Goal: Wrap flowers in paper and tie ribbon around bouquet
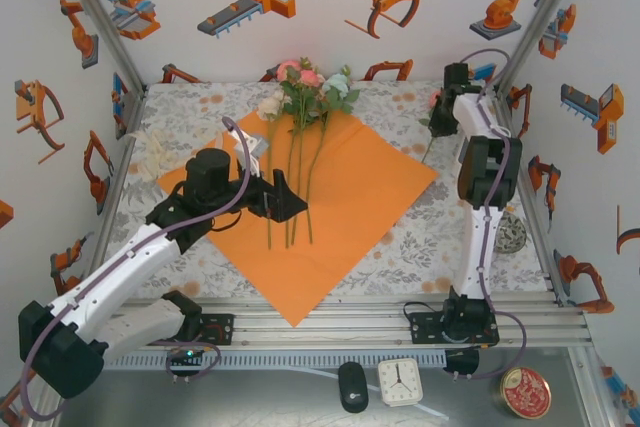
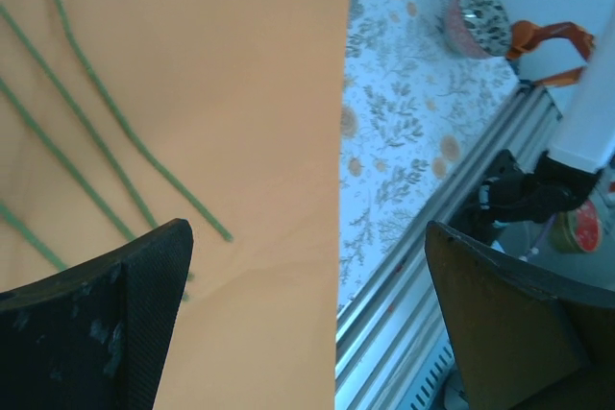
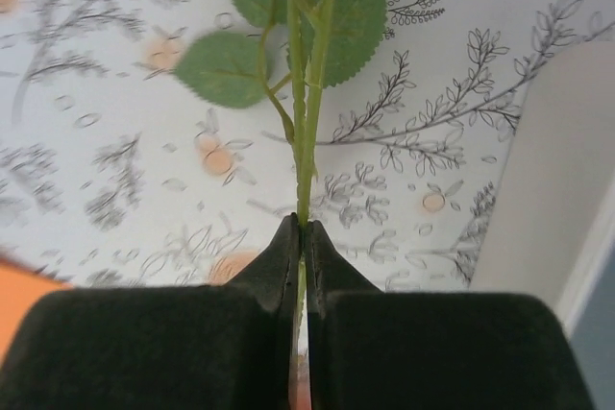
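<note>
- Your right gripper (image 3: 303, 237) has its jaws closed tight on one green stem (image 3: 306, 132), just below its leaves. The stem runs straight away from the jaws.
- This stem is at the far right of the table (image 1: 440, 237), apart from the paper.
- Lift it gently and straight up, I think, because such a thin stem can turn between the pads.
- Your left gripper (image 2: 306, 237) has its jaws wide open and holds nothing. It hangs above the orange paper (image 1: 370, 197), near the ends of the stems.
- The other flowers (image 1: 310, 87) lie on the paper with blooms toward the far wall and stems toward you, so their long axis goes from far to near.
- Lay the held stem parallel beside them, with its bloom at the same far end.
</note>
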Motion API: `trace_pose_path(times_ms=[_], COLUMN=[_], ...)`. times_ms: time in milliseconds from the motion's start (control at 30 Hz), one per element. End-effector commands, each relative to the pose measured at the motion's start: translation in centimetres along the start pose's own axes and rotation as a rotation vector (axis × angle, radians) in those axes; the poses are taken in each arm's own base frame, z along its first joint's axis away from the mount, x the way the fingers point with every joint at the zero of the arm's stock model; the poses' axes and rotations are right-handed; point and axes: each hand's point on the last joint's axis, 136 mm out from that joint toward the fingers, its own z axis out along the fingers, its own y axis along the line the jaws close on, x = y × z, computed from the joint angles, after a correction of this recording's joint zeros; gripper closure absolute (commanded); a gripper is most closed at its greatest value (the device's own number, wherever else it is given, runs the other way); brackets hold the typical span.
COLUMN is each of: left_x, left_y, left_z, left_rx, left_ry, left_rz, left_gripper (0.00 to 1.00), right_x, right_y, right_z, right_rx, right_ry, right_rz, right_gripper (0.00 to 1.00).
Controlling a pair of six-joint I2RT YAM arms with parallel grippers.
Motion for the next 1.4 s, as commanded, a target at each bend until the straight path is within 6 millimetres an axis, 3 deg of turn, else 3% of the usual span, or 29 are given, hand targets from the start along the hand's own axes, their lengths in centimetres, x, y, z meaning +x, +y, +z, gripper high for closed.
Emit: trace_pose_path(times_ms=[0, 100, 200, 300, 400, 533, 567, 667, 733, 933, 1033, 1233, 1367], left_x=[-1.3, -1.5, -1.8, -1.9, -2.0, -1.9, -1.8, -1.4, -1.2, -0.7, -0.5, -0.4, -0.4], left_y=[2.8, 4.9, 6.3, 7.4, 7.9, 7.9, 7.9, 8.0, 7.9, 8.0, 8.2, 8.3, 8.4], left_z=[-2.0, -3.6, -4.9, -5.8, -6.0, -5.9, -5.8, -5.9, -5.9, -5.8, -5.5, -5.1, -5.0], left_rx=[-0.218, -0.343, -0.407, -0.438, -0.431, -0.418, -0.416, -0.414, -0.408, -0.4, -0.401, -0.392, -0.391], left_ry=[-0.032, -0.064, -0.098, -0.117, -0.124, -0.121, -0.118, -0.109, -0.102, -0.096, -0.093, -0.086, -0.093], left_rz=[0.034, 0.026, -0.003, -0.043, -0.08, -0.1, -0.103, -0.112, -0.117, -0.127, -0.135, -0.144, -0.151], left_gripper=[0.0, 0.0, 0.0, 0.0, 0.0, 0.0, 0.0, 0.0, 0.0, 0.0, 0.0, 0.0, 0.0], right_x=[-6.9, -8.7, -9.5, -8.8, -7.1, -3.6, -2.5, -0.2, 1.3, 5.2, 7.3, 9.9, 11.7], right_y=[2.7, 4.0, 6.9, 12.0, 18.3, 27.2, 29.1, 33.7, 35.4, 36.7, 36.8, 35.4, 34.5], right_z=[-11.1, -16.6, -21.6, -24.9, -25.7, -23.8, -22.3, -19.0, -16.4, -9.4, -7.4, -5.7, -5.4], right_rx=[-0.093, -0.123, -0.152, -0.312, -0.557, -0.653, -0.655, -0.708, -0.671, -0.588, -0.563, -0.5, -0.479], right_ry=[-0.284, -0.401, -0.494, -0.496, -0.407, -0.342, -0.318, -0.27, -0.269, -0.185, -0.138, -0.08, -0.054], right_rz=[-0.059, -0.093, -0.177, -0.204, -0.117, -0.163, -0.158, -0.12, -0.155, -0.157, -0.158, -0.174, -0.176], right_gripper=[1.0, 1.0, 1.0, 1.0, 1.0, 1.0, 1.0, 1.0, 1.0, 1.0, 1.0, 0.99, 0.92])
